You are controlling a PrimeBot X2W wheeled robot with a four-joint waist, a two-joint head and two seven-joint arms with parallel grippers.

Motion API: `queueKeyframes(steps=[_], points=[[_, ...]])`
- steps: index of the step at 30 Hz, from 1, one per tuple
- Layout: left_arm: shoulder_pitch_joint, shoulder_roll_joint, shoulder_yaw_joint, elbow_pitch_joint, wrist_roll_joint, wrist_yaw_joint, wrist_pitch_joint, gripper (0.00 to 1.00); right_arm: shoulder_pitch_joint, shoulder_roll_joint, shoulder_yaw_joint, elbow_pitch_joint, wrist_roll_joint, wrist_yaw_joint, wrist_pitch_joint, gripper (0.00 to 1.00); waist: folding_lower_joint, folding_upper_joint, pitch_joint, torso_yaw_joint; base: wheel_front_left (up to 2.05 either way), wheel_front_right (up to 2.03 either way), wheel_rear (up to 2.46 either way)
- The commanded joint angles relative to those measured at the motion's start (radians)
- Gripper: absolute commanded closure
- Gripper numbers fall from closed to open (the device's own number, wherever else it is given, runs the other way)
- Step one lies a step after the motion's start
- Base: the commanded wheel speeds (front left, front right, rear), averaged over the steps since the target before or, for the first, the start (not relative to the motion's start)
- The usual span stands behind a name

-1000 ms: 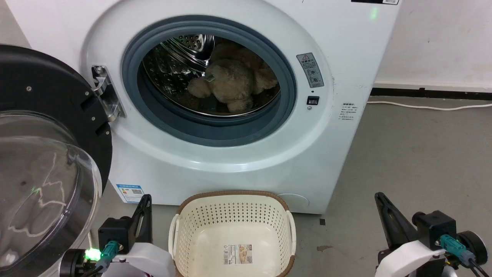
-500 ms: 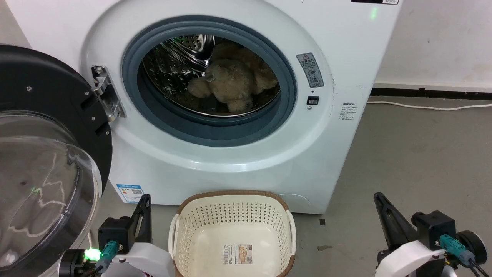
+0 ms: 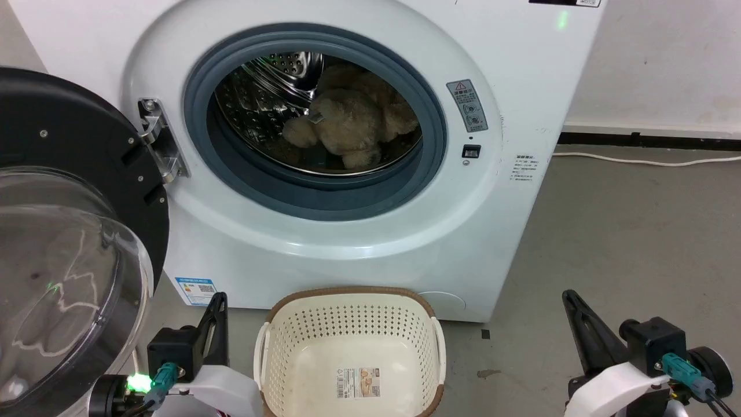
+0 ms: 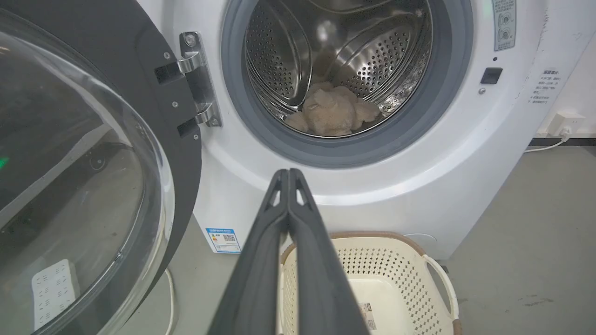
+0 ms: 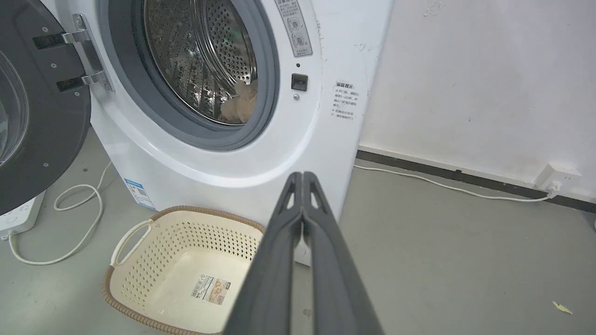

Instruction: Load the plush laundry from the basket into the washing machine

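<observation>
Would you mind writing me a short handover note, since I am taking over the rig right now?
Left claw: shut, holding nothing, low at the left of the basket.
Right claw: shut, holding nothing, low over the floor to the basket's right.
Stuffed toy: lying inside the drum of the washer.
Basket: on the floor before the washer, holding nothing.
Done: the loading.
Left: nothing to load; the washer's door stands open at the left.
</observation>
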Motion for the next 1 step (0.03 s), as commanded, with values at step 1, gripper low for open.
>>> queueKeyframes(steps=[1], points=[[-0.015,-0.001,0.001,-0.005,0.003,-0.004,0.0,1.0,-0.012,-0.001,0.0,-0.005,-0.008,0.001,0.0,1.0,0.0,0.0,0.0,0.0,0.0,0.0,0.0]])
